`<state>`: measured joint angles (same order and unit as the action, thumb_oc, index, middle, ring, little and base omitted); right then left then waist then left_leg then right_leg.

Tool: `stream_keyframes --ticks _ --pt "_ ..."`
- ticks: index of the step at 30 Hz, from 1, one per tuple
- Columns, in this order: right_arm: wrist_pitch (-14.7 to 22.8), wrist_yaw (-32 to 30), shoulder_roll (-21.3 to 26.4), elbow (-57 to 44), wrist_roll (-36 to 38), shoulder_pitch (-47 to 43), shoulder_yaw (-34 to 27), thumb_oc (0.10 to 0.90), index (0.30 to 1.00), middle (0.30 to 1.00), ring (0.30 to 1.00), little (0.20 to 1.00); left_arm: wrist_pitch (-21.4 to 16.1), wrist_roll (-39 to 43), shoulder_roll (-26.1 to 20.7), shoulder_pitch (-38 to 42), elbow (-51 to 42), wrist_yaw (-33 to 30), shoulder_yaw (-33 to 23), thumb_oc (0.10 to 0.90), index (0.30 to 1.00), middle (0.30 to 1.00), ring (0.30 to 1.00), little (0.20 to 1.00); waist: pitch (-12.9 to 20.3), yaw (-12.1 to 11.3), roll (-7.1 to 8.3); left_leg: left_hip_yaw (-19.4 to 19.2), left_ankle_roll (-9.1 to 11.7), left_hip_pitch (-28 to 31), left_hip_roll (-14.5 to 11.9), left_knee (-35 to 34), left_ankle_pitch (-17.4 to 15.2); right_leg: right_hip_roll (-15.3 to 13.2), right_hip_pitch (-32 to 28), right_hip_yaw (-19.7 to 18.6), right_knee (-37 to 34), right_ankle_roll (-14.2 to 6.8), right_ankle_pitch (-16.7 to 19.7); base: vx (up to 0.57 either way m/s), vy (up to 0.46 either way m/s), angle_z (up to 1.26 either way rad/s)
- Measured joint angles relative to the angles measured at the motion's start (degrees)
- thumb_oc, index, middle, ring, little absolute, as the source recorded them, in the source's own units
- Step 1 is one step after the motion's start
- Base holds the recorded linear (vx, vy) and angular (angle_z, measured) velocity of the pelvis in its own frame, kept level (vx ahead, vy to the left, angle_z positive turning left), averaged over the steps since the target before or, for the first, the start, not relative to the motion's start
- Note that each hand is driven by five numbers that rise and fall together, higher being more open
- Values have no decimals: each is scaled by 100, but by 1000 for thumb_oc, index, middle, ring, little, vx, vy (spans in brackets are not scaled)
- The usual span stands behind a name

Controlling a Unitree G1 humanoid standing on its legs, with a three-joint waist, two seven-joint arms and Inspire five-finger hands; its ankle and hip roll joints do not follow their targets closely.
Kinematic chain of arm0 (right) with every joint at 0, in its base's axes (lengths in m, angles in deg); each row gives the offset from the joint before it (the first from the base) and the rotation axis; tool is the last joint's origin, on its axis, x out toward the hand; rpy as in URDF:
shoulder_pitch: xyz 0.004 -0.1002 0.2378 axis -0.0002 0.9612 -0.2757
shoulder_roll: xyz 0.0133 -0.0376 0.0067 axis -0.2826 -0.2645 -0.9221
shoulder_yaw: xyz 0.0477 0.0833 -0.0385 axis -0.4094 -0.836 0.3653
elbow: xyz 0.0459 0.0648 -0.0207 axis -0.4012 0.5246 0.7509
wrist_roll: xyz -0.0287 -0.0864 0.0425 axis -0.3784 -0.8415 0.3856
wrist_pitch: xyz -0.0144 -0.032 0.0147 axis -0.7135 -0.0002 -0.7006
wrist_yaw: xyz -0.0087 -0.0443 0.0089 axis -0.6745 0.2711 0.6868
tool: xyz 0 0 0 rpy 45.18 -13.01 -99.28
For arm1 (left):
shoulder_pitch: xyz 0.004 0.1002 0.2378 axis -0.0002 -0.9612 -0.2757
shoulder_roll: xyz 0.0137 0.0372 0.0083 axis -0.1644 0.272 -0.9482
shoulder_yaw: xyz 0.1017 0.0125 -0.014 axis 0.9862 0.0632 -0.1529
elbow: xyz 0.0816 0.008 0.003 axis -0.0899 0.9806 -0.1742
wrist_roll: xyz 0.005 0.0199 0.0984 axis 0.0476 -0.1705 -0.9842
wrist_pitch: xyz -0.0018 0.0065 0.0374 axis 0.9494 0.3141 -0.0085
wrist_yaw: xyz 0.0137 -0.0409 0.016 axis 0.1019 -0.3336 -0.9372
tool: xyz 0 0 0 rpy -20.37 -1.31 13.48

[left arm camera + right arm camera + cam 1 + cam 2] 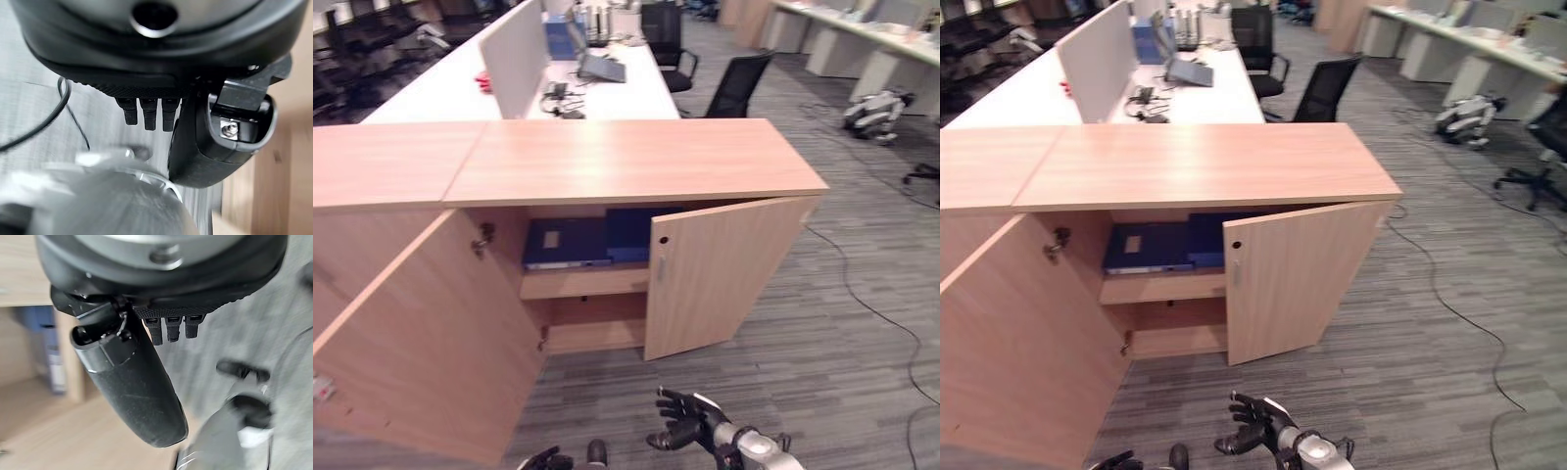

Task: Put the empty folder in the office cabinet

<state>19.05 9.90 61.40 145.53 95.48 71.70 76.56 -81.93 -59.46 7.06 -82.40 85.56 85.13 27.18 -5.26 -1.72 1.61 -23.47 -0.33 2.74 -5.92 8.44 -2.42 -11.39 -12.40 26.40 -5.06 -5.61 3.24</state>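
Office carpet; blue folder [566, 243] lies on wooden cabinet [626, 162] shelf; both doors ajar. Right hand [690, 421] relaxed, empty; left hand [546, 460] open, empty. Next: shut doors.

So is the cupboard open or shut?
Open. Both cabinet doors swing outward, showing blue folders lying on the upper shelf.

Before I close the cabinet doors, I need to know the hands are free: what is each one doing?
Left hand: open, fingers spread, holding nothing.
Right hand: open, fingers spread, holding nothing, low over the grey carpet.
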Motion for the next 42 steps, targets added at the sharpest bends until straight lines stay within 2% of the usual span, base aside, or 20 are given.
stream_keyframes --ticks 3,4,7,12,14,16,17,23,25,26,27,28,31,32,33,34,35,36,39,42 --pt "-117 -229 -127 924 -255 -70 -508 800 900 900 900 900 -71 1 70 -78 -84 16 29 800 900 900 900 900 99 -120 -181 166 -66 146 152 -578 140 34 9 69 162 -118 -216 3 163 96" --pt "12 -363 -418 1671 -438 -262 -1160 800 900 900 900 900 -81 -3 14 -92 -53 6 -34 800 900 900 900 900 151 -156 -23 434 -122 -25 397 -816 287 -53 -47 249 9 -126 -42 -19 314 105" --pt "19 -769 -626 2168 -787 -312 -1857 800 900 900 900 900 -70 -43 -1 -118 -72 15 -146 800 900 900 900 900 184 -227 50 584 -209 19 562 -1161 461 -185 -105 755 155 -61 12 -7 286 90" --pt "14 -1218 -222 2607 -306 -6 -3792 800 900 900 900 900 -79 -390 273 -221 -115 28 -224 800 900 900 900 900 305 -230 -449 1570 -548 315 809 -1324 367 -775 -16 1179 1893 -32 -284 11 331 93" --pt "6 -1317 -106 2631 72 197 -4014 800 900 900 900 900 -68 -446 247 -362 -93 25 -252 800 900 900 900 900 413 -246 -538 1803 -647 332 892 -1327 339 -669 -50 1227 1328 -42 -591 -7 334 73" --pt "-6 -1332 -154 2766 165 346 -4030 800 900 900 900 900 -51 -451 186 -503 -81 23 -270 800 900 900 900 900 426 -278 -411 1908 -670 315 1051 -1327 317 -634 -33 1395 726 38 -337 -16 264 41" --pt "-23 -1336 -209 2781 224 409 -4076 800 900 900 900 900 -44 -450 120 -575 -83 25 -285 800 900 900 900 900 430 -297 -291 1984 -613 307 1195 -1328 327 -725 -31 1487 669 117 148 -10 181 52" --pt "-20 -1408 -62 2755 589 586 -4403 800 900 900 900 900 -28 -445 236 -682 173 26 -380 800 900 900 900 900 548 -361 -463 2284 -500 350 1285 -1155 189 -934 -274 1928 1055 93 286 13 183 48" --pt "20 -1400 -38 2751 675 594 -4429 800 900 900 900 900 -19 -443 200 -701 253 15 -373 800 900 900 900 900 554 -328 -504 2548 -581 485 1294 -1218 213 -1074 -138 1699 1683 123 292 34 176 42" --pt "100 -1374 -23 2740 694 602 -4431 800 900 900 900 900 8 -444 188 -695 298 7 -368 800 900 900 900 900 569 -239 -611 2636 -728 569 1244 -1289 267 -1090 66 1196 1982 132 109 6 75 39" --pt "196 -1241 13 2640 792 577 -4468 800 900 900 900 900 74 -442 73 -660 289 -47 -244 800 900 900 900 900 527 38 -674 2770 -790 546 1098 -1269 339 -365 457 -1052 1841 -70 -557 21 -34 53" --pt "183 -1224 6 2583 801 578 -4452 800 900 900 900 900 74 -443 -46 -564 260 -82 -203 800 900 900 900 900 556 84 -676 2855 -705 506 1060 -1301 374 -181 549 -1324 1693 -118 -731 27 -38 50" --pt "87 -1239 -133 2658 833 730 -4452 800 900 900 900 900 -44 -449 -740 -337 -345 -259 89 800 900 900 900 900 527 -14 -127 2879 -563 503 1287 -1322 295 -121 785 -1124 918 84 -611 19 -63 17" --pt "102 -1230 -122 2640 833 815 -4458 800 900 900 900 900 -161 -450 -844 -322 -465 -365 49 800 900 900 900 900 532 4 -83 2888 -520 529 1353 -1325 252 -123 709 -1164 676 -87 -289 66 -114 -10" --pt "86 -1229 -77 2628 832 861 -4490 800 900 900 900 900 -64 -453 -857 -297 -673 -400 -1 800 900 900 900 900 541 10 -138 2843 -468 540 1319 -1325 226 -75 662 -1145 555 -74 -237 71 -137 -5" --pt "11 -1169 -53 2615 832 1031 -4636 800 900 900 900 900 403 -502 -999 -575 -2034 -468 -98 800 900 900 900 900 556 -12 -155 2858 -388 535 1281 -1322 200 -4 464 -1000 149 -98 -99 60 -131 0" --pt "-32 -1179 -48 2647 832 1165 -4749 800 900 900 900 900 289 -535 -1111 -823 -3442 -532 -248 800 900 900 900 900 528 -72 -117 2867 -314 535 1236 -1303 214 68 366 -926 0 -126 30 29 -96 9" --pt "-25 -1206 -28 2615 832 1303 -4716 800 900 900 900 900 0 -662 -1111 -665 -4023 -650 -369 800 900 900 900 900 544 -117 -123 2849 -239 548 1168 -1301 221 130 367 -922 1 -107 21 31 -92 3" --pt "-31 -1172 63 2588 831 1198 -4708 800 900 900 900 900 -31 -857 -1160 512 -3131 -795 -309 800 900 900 900 900 524 123 -175 2703 -121 572 1015 -1309 180 275 399 -1042 1 -47 13 25 -88 -24" --pt "-57 -1128 64 2584 829 1073 -4645 800 900 900 900 900 88 -897 -1231 1119 -2209 -1005 -138 800 900 900 900 900 529 315 -92 2533 -60 641 880 -1329 147 406 418 -1195 -1 77 1 19 -63 -32"
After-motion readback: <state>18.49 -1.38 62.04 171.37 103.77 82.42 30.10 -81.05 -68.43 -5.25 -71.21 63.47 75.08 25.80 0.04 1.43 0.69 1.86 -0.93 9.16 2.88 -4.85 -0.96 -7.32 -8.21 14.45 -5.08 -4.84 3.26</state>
